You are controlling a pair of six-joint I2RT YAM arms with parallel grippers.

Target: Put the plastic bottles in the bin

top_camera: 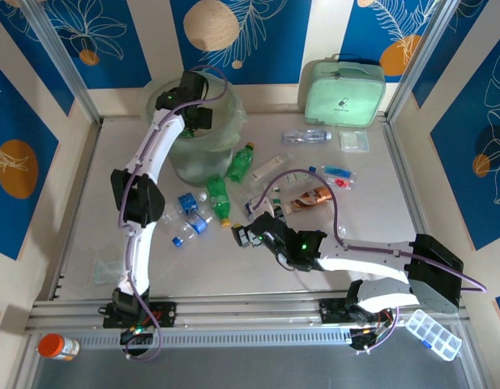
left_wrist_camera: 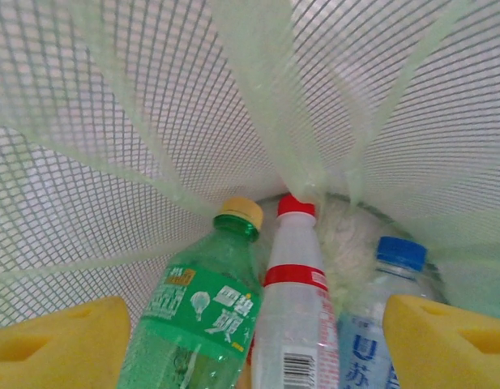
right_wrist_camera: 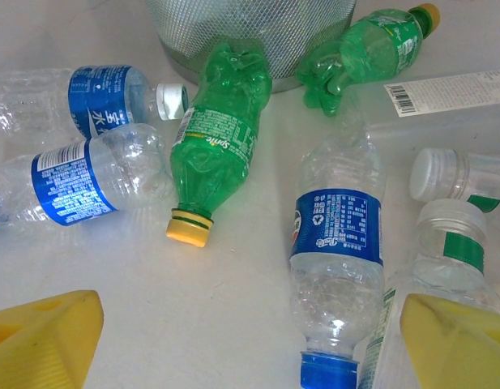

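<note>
Tabletop (top_camera: pixel 379 211) bottles (top_camera: pixel 220 197) crowd bin (top_camera: pixel 193 158) foot; left fingers (left_wrist_camera: pixel 55 348) inside.

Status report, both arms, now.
Left gripper open over bin, three bottles inside. Right gripper open above loose bottles on table. Nothing in the way.

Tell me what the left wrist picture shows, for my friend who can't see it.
Three bottles lean together inside the bin: a green bottle with a yellow cap, a red-capped bottle and a blue-capped bottle. Its mesh wall and pale green bag surround them. The left gripper is open, its yellow fingers in the bottom corners.
</note>
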